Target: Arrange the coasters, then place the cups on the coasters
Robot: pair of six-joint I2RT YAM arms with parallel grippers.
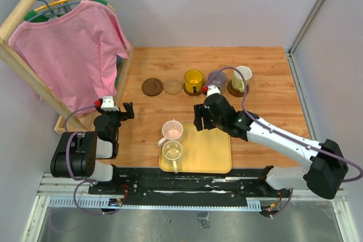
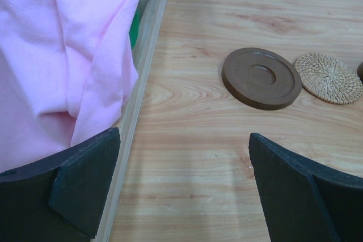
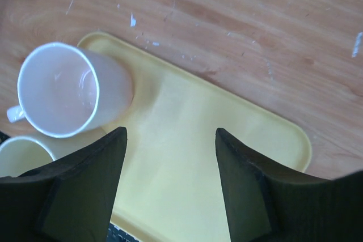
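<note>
Cups (image 1: pixel 194 80): three on coasters (image 1: pixel 152 86), two on the tray (image 1: pixel 212 154).

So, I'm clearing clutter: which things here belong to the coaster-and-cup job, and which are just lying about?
Job: bare brown coaster, woven coaster, yellow cup, grey-purple cup, white cup, pink cup, cream cup.
Lying about: pink shirt, wooden rack, yellow tray.

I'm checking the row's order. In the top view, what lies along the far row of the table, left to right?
brown coaster → woven coaster → yellow cup → grey-purple cup → white cup
</note>
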